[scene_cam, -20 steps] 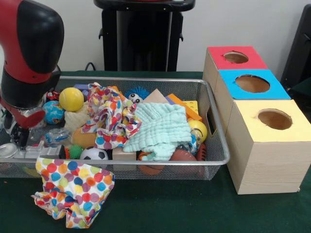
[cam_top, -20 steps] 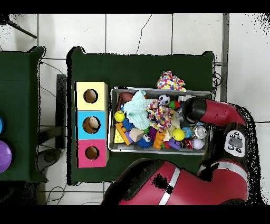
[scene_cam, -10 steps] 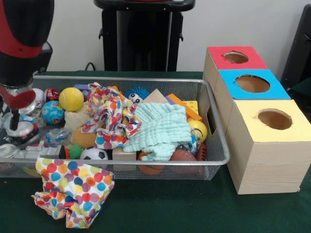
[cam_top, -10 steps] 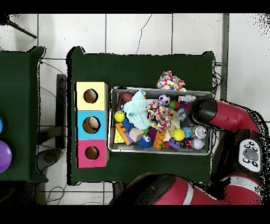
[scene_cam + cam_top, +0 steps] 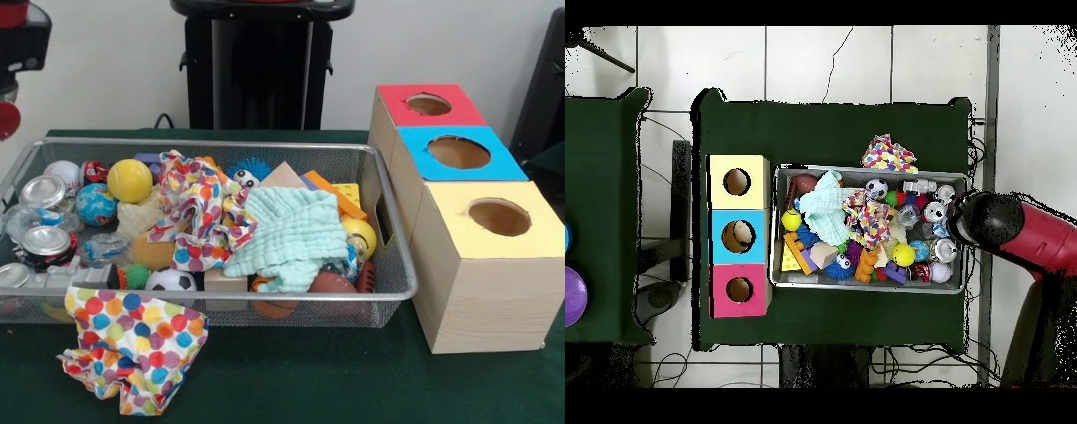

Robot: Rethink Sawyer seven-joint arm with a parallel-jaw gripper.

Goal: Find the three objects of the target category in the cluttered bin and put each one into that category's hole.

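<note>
Wire bin remains crammed with toys; nothing visibly sorted yet; gripper state cannot be told.

Arm sits at the bin's can-end rim, above the pile. Below it: cans lying loose, gaps between. Farther along, cloths blanket the middle; box holes beyond are unobstructed.
</note>
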